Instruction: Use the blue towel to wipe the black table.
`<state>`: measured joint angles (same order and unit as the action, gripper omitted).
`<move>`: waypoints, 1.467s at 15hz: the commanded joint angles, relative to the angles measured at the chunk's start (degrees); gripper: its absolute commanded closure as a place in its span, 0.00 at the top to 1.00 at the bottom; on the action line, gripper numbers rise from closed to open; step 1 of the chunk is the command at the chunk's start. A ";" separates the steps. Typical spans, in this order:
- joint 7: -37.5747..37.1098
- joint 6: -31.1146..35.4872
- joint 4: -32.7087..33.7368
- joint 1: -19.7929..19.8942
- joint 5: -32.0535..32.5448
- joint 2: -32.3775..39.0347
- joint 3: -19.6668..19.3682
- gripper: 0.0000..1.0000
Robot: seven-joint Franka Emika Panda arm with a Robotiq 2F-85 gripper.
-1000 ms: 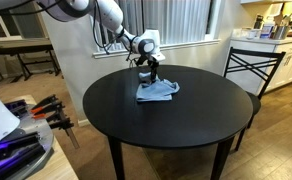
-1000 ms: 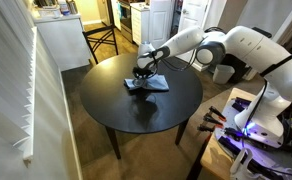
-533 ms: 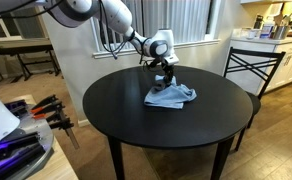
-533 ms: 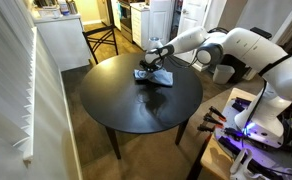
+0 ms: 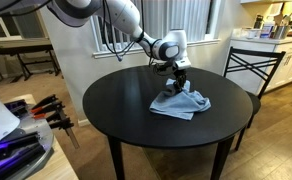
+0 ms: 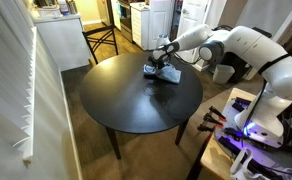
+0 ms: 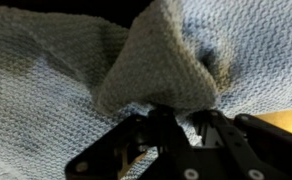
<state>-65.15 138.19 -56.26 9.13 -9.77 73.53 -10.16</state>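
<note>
The blue towel [image 5: 181, 102] lies rumpled on the round black table [image 5: 126, 105], toward its far side. It also shows in an exterior view [image 6: 166, 73] on the table [image 6: 136, 100]. My gripper [image 5: 178, 84] points down and is shut on a raised fold of the towel. In the wrist view the towel [image 7: 56, 70] fills the picture, and a bunched peak of it is pinched between my black fingers [image 7: 136, 140] of the gripper [image 7: 171, 112].
A black metal chair [image 5: 251, 65] stands beyond the table's far edge, near a kitchen counter [image 5: 276, 40]. A white cabinet [image 6: 61, 45] and a chair [image 6: 101, 38] stand beside the table. Clamps and tools [image 5: 46, 110] lie on a bench near the camera.
My gripper has dragged the towel across the table, to the right in one exterior view and toward the far edge in the other. The towel stays pinched throughout.
</note>
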 commanded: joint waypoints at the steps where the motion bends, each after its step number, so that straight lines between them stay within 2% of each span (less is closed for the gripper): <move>1: 8.46 -2.18 -8.93 -0.81 0.76 -5.53 2.83 0.08; 8: 18.34 -5.78 -14.49 -5.05 2.55 -9.05 5.66 0.08; 11: 22.16 -9.43 -17.28 -7.19 3.31 -11.13 4.02 0.08; 16: 33.19 -12.23 -21.49 -7.01 5.11 -14.36 4.34 0.08; 17: 28.49 -11.19 -15.86 -7.77 3.49 -10.82 3.23 0.23; 22: 31.76 -11.39 -17.63 -7.74 3.57 -11.84 3.19 0.23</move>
<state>-33.78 127.04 -74.30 1.84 -5.42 61.38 -6.29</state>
